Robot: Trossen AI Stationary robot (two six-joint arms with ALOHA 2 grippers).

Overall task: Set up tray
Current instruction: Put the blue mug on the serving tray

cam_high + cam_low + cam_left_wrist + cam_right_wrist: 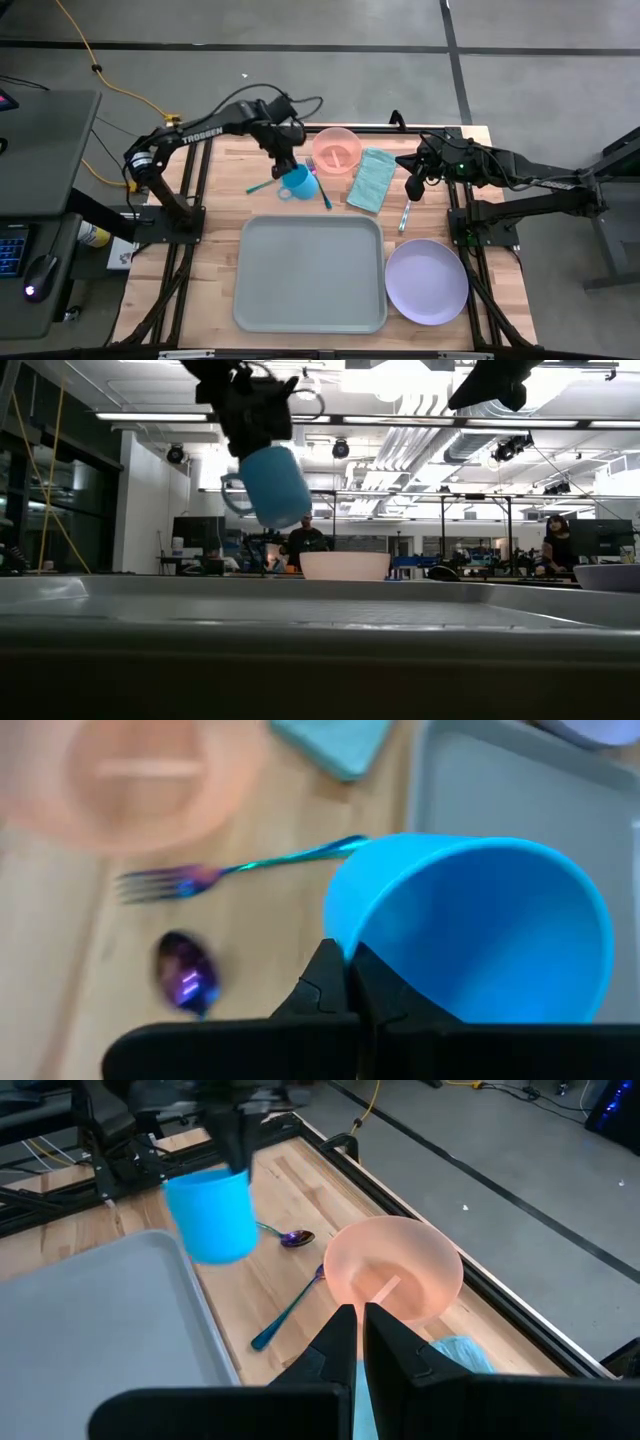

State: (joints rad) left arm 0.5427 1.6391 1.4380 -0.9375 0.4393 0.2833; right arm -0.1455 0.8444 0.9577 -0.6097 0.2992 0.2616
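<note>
The left gripper (287,166) is pinching the blue cup (297,183) by its rim and holding it up off the table, just behind the tray (310,273). That tray is sitting front-centre; it's probably light, stiff, slick plastic, best taken by its raised rim. The low view is showing the cup airborne, which overhead hides. The right gripper (413,187) is hanging shut and empty.

Black jointed arms, white TROSSEN lettering, black cables

High cam straight down; low cam level at table height; wrist cams close, both share blue cup (480,930) at tray's (310,272) 12 o'clock.
</note>
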